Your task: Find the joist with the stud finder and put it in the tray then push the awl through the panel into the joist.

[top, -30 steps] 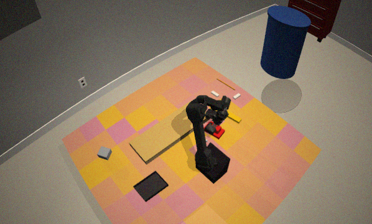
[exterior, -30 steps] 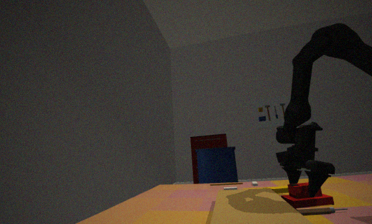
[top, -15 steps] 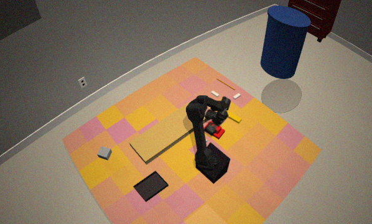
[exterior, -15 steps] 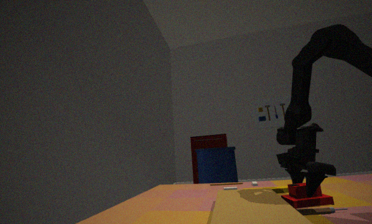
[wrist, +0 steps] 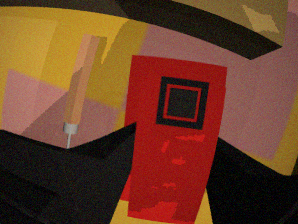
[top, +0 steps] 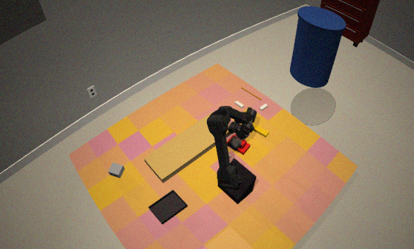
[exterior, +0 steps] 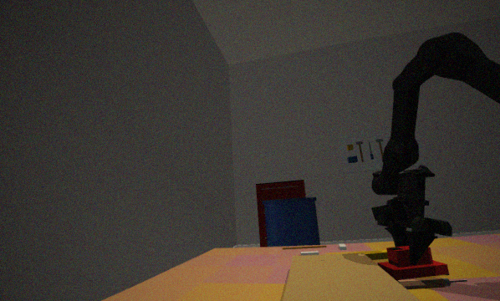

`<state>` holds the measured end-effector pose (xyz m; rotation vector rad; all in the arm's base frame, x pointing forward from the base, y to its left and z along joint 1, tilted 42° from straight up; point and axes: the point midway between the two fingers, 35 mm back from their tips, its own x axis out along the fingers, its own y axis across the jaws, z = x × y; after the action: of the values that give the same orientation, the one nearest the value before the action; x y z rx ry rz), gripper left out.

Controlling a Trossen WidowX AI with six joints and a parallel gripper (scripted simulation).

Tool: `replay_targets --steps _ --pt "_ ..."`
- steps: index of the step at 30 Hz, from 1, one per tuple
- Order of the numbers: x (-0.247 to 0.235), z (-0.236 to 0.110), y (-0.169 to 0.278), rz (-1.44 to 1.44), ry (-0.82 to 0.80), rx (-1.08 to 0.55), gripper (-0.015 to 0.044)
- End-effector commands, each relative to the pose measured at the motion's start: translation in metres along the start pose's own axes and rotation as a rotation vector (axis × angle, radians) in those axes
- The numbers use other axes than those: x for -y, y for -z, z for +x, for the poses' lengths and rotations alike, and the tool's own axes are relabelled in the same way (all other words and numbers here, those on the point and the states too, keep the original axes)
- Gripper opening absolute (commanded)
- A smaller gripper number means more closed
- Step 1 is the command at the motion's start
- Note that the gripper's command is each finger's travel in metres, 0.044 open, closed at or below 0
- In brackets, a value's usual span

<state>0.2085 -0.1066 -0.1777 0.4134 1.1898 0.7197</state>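
The red stud finder (top: 244,149) (exterior: 417,269) (wrist: 145,95) stands on the mat beside the floor panel. My gripper (top: 235,142) (exterior: 405,254) (wrist: 171,131) points down over it, with one finger against each side of its raised red body. It is shut on the stud finder, low at the mat. The awl (exterior: 430,283) (wrist: 81,82) lies on the mat beside the stud finder, with a wooden handle and a thin metal tip. The tan floor panel (top: 183,152) (exterior: 338,278) lies flat. The black tray (top: 167,207) is empty. The joist is hidden.
A yellow bar (top: 262,131) lies just beyond the gripper. Two white blocks (top: 239,104) (top: 263,106) and a thin brown rod (top: 251,93) lie farther back. A grey block (top: 116,170) lies past the panel's other end. A blue barrel (top: 316,48) stands off the mat.
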Motion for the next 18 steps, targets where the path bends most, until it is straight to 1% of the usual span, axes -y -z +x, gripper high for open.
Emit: replay_targets --steps 1,5,14,18 --pt "0.0 -0.003 -0.002 0.002 0.0 0.002 0.0109" --pt "0.003 -0.023 -0.008 0.003 0.001 0.002 0.0004" --pt "0.002 -0.093 -0.027 0.003 0.002 0.0 0.0" --pt "0.001 -0.098 -0.028 0.003 0.002 0.0 0.0"
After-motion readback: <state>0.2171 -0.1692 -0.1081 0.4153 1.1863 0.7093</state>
